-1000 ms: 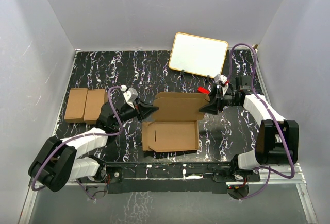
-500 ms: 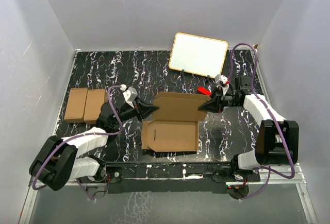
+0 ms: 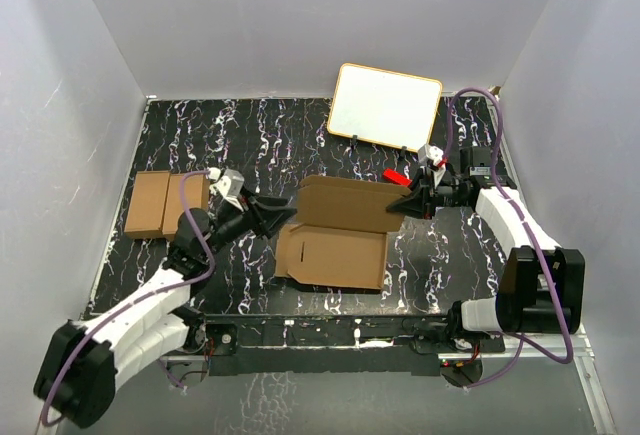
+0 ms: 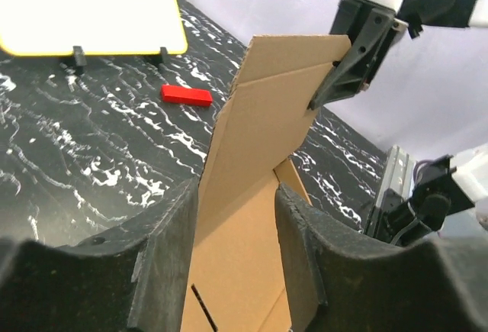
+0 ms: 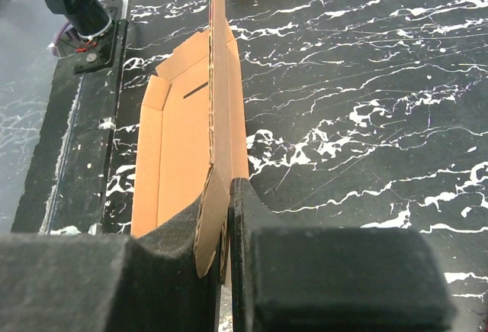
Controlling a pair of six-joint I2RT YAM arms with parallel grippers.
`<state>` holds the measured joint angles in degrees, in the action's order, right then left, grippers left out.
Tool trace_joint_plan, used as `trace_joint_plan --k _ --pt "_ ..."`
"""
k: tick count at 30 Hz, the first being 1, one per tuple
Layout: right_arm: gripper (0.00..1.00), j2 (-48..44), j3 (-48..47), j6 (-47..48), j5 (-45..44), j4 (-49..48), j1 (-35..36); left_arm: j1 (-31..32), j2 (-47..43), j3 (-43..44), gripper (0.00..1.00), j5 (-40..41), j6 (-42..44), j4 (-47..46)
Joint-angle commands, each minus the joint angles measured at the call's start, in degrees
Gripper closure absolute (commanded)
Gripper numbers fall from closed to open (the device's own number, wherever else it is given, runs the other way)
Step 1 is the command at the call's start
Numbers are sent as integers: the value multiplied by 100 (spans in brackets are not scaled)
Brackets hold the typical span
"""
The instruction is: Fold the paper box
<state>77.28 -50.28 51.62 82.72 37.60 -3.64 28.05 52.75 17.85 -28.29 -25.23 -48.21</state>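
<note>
- Paper box [image 3: 335,240] sits at the centre of the top view, low in the frame, near the arms' bases. It is brown cardboard, part folded.
- Its near half lies flat on the table [image 3: 250,135] as a shallow open tray with low side walls and a thin slot cut in the floor.
- Its far half is a broad panel lifted off the table, tilted, with its high corner toward the right of the frame.
- Right gripper [image 3: 408,205] is at that high corner. In the right wrist view the jaws are pressed together on the panel's edge [image 5: 217,156], pinching the cardboard between the pads.
- Left gripper [image 3: 283,217] is at the left end of the box, level with the fold. Its jaws are spread. In the left wrist view the two fingers [image 4: 171,256] stand apart, with the raised panel [image 4: 259,164] showing in the gap. Cannot tell whether either finger touches the cardboard.
- Red block [image 3: 394,176] lies on the table just beyond the box's far right corner.
- White board [image 3: 385,105] with a yellow rim stands propped at the upper right of the table, behind the red block.
- Two brown cartons [image 3: 165,203] lie side by side at the left edge, well apart from the box.
</note>
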Motion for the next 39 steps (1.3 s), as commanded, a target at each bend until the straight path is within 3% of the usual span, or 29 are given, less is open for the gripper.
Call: trace_joint_plan --k 1,5,9,17,30,39 --pt "92 -194 -196 323 194 -171 -69 -63 -867 -134 64 944 -655 1781" --pt "92 -213 -168 326 190 -180 -68 -72 -1074 -218 89 1155 -1046 2305" --pt "92 -228 -147 331 159 -184 -71 -72 -465 -66 97 900 -1082 2191" --pt "92 -264 -106 332 166 -205 -72 -63 798 373 100 637 -999 1845" --pt "92 -287 -57 332 186 -241 -68 -41 1263 123 100 127 -1379 1113" --pt "92 -307 -13 310 252 -278 -70 178 1698 151 100 230 -1531 771"
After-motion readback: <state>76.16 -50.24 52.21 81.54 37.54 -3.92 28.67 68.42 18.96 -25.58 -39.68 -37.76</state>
